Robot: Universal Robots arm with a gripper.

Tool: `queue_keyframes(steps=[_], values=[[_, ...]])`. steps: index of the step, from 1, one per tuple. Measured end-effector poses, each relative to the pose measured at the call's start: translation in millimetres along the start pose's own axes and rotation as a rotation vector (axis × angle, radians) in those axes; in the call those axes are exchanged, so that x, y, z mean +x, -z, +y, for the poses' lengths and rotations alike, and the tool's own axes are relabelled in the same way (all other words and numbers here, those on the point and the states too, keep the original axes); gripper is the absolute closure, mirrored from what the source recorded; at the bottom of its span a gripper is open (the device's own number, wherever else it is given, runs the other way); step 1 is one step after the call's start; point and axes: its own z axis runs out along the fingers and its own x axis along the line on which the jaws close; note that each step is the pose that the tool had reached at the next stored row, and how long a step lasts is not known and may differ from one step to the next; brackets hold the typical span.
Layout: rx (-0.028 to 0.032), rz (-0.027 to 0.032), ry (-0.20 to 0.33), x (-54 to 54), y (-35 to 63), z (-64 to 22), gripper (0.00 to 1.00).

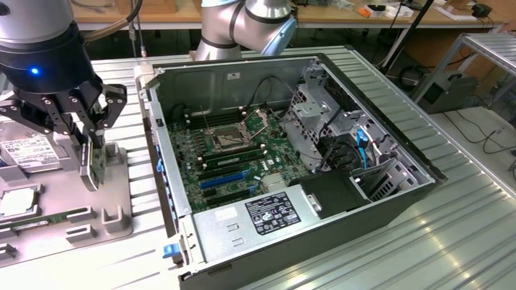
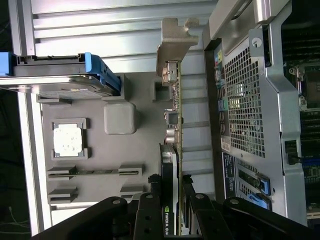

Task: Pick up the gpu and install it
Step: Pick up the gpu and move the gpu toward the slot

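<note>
Ribbed metal tabletop [image 1: 467, 241], parts tray [image 1: 121, 205] right under the fingers [image 2: 150, 205], which pinch the gpu [image 2: 170, 160] upright. I'd pull straight up, no twisting, so it clears the tray.

**Q:** How is the arm [image 1: 250, 24] finished?
**A:** Silvery-grey tubular segments with rounded joint housings are used.
**Q:** What is fitted at the wrist?
**A:** A black collar [image 1: 40, 60] with a small blue indicator light [image 1: 33, 71] is mounted below a grey cylinder [image 1: 36, 18].
**Q:** And the hand [image 1: 90, 142]?
**A:** Black linkage fingers [image 2: 148, 212] are joined by round pivot screws [image 2: 116, 202].
</note>
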Motion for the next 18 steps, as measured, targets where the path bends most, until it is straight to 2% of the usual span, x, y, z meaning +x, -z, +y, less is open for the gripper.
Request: queue_keyframes(steps=[6, 18], values=[[0.0001, 0.0001, 0.000, -0.1, 3.3, 0.1, 0.73], [0.0001, 0.0004, 0.000, -0.4, 23.8, 1.1, 0.73]])
